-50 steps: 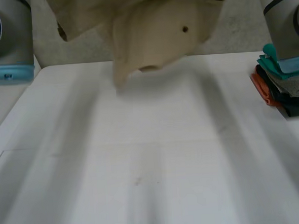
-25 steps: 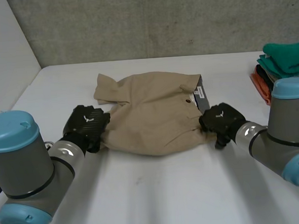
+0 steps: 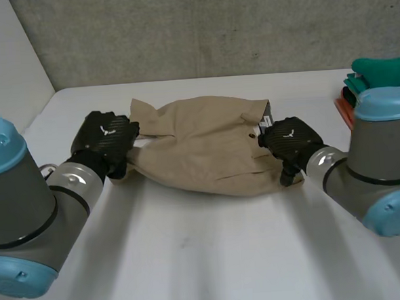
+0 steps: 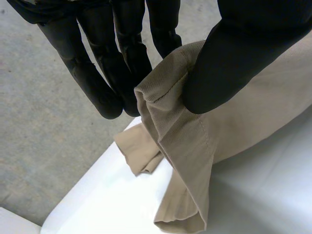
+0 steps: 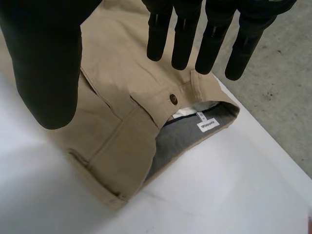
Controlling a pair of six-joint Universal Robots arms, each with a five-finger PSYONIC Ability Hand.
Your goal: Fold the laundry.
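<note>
Your khaki shorts (image 3: 200,150) lie crumpled toward the far side of the table (image 3: 213,258). Your left hand (image 3: 107,138) pinches a hem at their left edge between thumb and fingers (image 4: 119,73). Your right hand (image 3: 287,139) is spread wide over the waistband end, fingers straight, gripping nothing, with the button (image 5: 171,99) beneath them. Folded clothes (image 3: 379,78) sit stacked at the table's right edge.

Tan garment (image 3: 200,157) btwn L hand (image 3: 106,139), R hand (image 3: 287,139)

A bare test lab by the look — grey concrete wall (image 3: 213,27) behind a plain white table (image 3: 227,257)
</note>
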